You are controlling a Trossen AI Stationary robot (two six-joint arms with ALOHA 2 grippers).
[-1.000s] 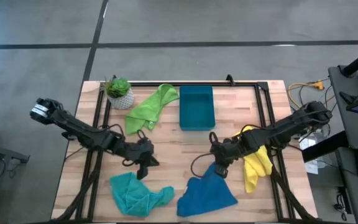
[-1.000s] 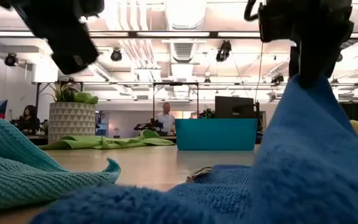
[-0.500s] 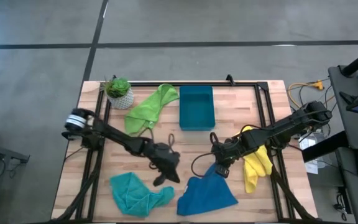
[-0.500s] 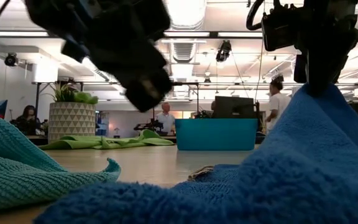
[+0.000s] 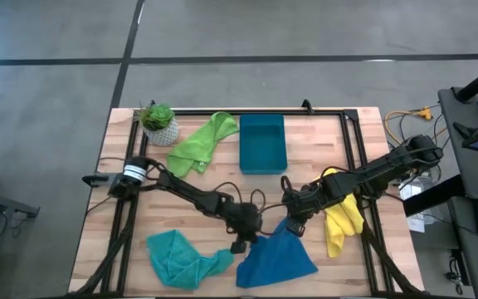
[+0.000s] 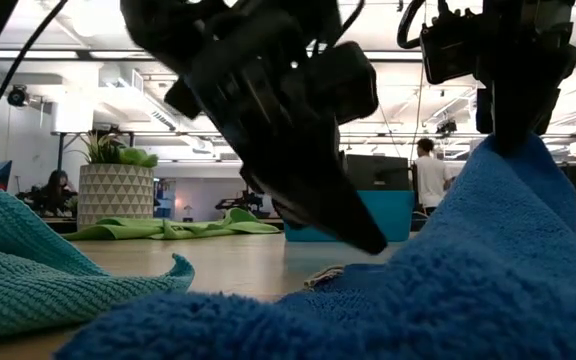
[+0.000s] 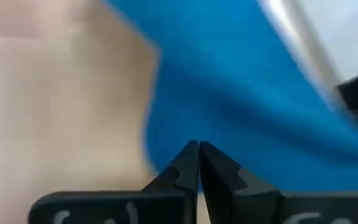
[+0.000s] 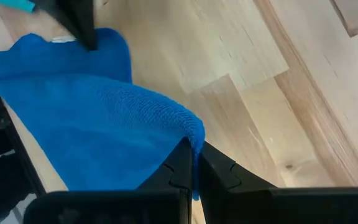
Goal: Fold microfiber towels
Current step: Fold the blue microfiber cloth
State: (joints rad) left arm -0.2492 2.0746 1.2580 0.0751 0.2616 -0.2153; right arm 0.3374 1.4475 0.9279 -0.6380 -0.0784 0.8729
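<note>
Blue towel (image 5: 275, 257) lies near the front edge of the table (image 5: 322, 141), between the teal towel (image 5: 177, 257) and the yellow towel (image 5: 341, 218), and one corner of it is lifted up because the right gripper (image 5: 295, 224) pinches it with its fingers closed on the cloth. The left gripper (image 5: 241, 243), clenched and holding nothing, points at the opposite edge of the blue towel, probably to take a second corner for spreading it flat. The green towel (image 5: 197, 143) waits farther back, between the plant pot (image 5: 159, 123) and the bin (image 5: 262, 143).
</note>
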